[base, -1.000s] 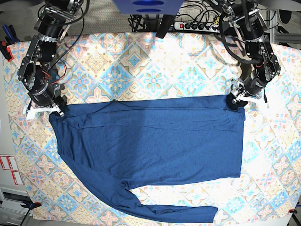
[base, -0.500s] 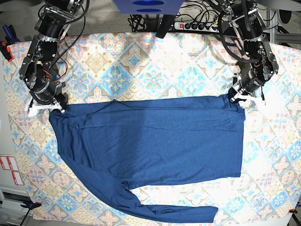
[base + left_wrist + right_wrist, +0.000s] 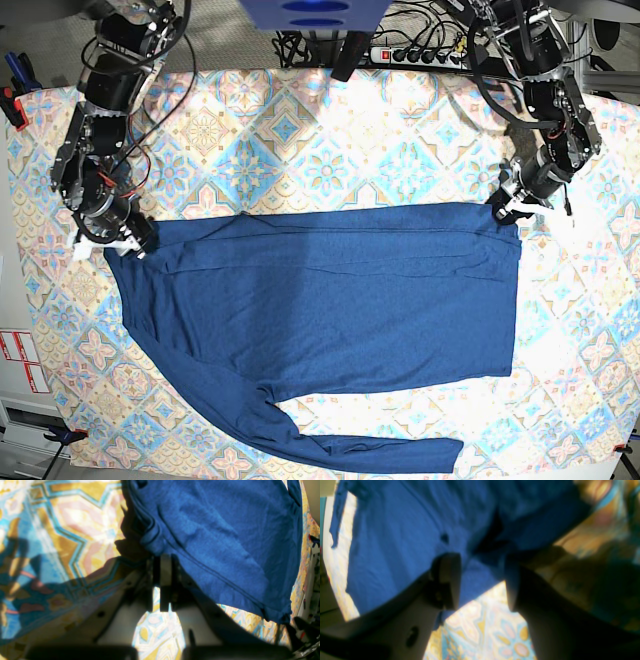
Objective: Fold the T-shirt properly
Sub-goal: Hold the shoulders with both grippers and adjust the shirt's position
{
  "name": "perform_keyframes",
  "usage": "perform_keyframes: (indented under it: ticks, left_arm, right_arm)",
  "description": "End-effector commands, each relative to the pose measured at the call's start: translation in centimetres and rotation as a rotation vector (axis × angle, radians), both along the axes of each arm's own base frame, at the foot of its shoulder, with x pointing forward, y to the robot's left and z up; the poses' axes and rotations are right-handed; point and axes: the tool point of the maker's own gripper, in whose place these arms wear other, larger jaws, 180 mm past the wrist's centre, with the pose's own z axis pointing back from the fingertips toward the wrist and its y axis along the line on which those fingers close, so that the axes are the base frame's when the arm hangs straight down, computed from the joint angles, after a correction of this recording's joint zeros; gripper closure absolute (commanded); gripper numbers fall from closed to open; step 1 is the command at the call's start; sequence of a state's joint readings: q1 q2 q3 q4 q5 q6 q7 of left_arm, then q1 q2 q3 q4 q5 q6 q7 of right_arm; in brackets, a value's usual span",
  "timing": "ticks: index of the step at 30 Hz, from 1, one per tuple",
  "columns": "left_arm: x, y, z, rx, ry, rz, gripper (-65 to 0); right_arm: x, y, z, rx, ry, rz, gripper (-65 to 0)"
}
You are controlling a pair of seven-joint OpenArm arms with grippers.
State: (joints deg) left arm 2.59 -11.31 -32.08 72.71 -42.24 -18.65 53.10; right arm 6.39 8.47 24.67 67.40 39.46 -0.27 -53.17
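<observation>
I see my left pincer clamped tight on a corner of the T-shirt. My right pincer gapes wide, cloth between its fingers. The shirt spreads flat between both pincers on the table.

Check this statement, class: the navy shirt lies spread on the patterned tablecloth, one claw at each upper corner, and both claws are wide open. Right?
Not quite. Only the right claw is open, its fingers apart around the T-shirt edge in the right wrist view. The left claw is shut, as the left wrist view shows. The rest holds: shirt spread on the tablecloth.
</observation>
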Motion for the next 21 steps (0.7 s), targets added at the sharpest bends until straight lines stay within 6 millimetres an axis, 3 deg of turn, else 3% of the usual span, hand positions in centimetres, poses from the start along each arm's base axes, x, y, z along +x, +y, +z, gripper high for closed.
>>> perform_keyframes:
  ticks: [1,7,12,18,21]
  left_arm:
    - [1.0,0.6,1.3,0.013,-0.045,0.004,0.0]
    - [1.0,0.6,1.3,0.013,-0.045,0.004,0.0]
    - [1.0,0.6,1.3,0.013,-0.045,0.004,0.0]
    - [1.2,0.5,1.4,0.01,-0.052,0.004,0.0]
    - [1.2,0.5,1.4,0.01,-0.052,0.004,0.0]
  right_arm:
    - [1.7,-0.9,1.5,-0.014,-0.05,-0.009,-27.7]
    - [1.5,-1.6,1.5,-0.007,-0.034,-0.011,-27.6]
    - [0.1,-4.4,1.6,0.02,-0.031,-0.113,-27.7]
    - [-0.8,-5.5,0.2,-0.03,0.038,-0.109,-27.8]
    - [0.4,-5.1,0.3,-0.008,0.026,-0.116,-27.8]
